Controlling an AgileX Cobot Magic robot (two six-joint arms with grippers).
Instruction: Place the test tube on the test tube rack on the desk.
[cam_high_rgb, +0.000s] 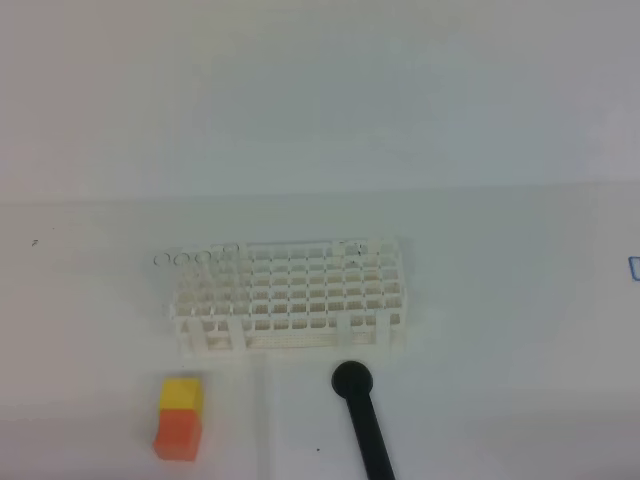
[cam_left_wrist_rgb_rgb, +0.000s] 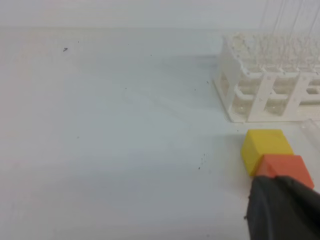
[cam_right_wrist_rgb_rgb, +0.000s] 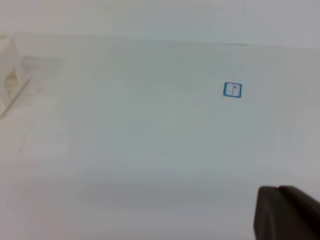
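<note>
The white test tube rack (cam_high_rgb: 290, 295) stands on the white surface (cam_high_rgb: 500, 300), its long axis running left to right in the high view. Faint clear rims of test tubes (cam_high_rgb: 185, 258) show at its rear left corner; a tube's lie cannot be told. A yellow-and-orange block (cam_high_rgb: 179, 417) and a black rod (cam_high_rgb: 365, 415) lie in front. The left gripper (cam_left_wrist_rgb_rgb: 280, 210), pressed together, is back from the block, well short of the rack; the right gripper (cam_right_wrist_rgb_rgb: 285, 212), also pressed together, is well apart.

rack (cam_high_rgb: 290, 296): 1 | block (cam_high_rgb: 180, 417): 1 | black rod (cam_high_rgb: 364, 420): 1 | blue square mark (cam_right_wrist_rgb_rgb: 232, 90): 1
</note>
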